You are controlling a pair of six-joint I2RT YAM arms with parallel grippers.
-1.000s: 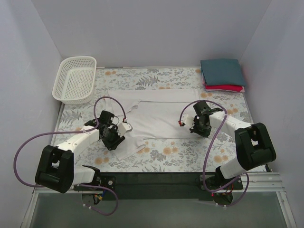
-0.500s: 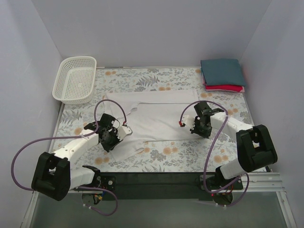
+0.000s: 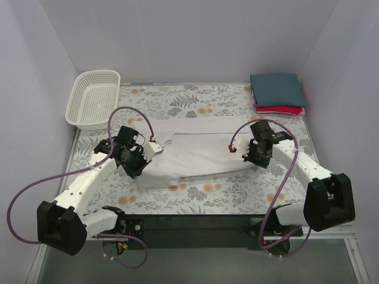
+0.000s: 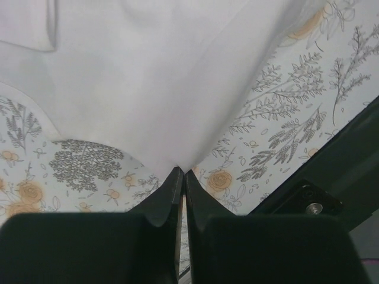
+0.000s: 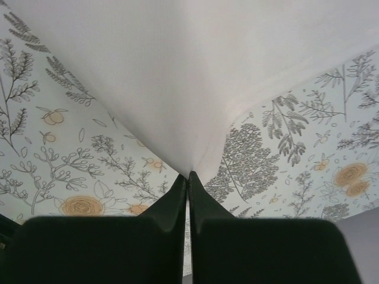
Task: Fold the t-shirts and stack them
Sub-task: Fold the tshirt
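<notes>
Our left tool (image 4: 180,173) has just pinched the white shirt (image 3: 201,152); right tool (image 5: 188,176) grips too, folding toward 12 o'clock

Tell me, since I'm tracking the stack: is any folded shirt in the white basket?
No, the white basket holds nothing; the teal shirt lies on the red shirt at far right.

Both arms are showing white link shells, the left arm (image 3: 89,177) and the right arm (image 3: 299,161) alike, each carrying bulky black joint housings (image 3: 59,223) near its base. A purple cable (image 3: 125,108) is running along each arm and ending at a small red connector (image 3: 230,149) by the wrist. The left hand (image 4: 180,176) and the right hand (image 5: 188,177) are wearing matte black fingers (image 4: 160,207) tapering to thin tips. A black mounting plate (image 3: 195,223) is carrying both bases.
</notes>
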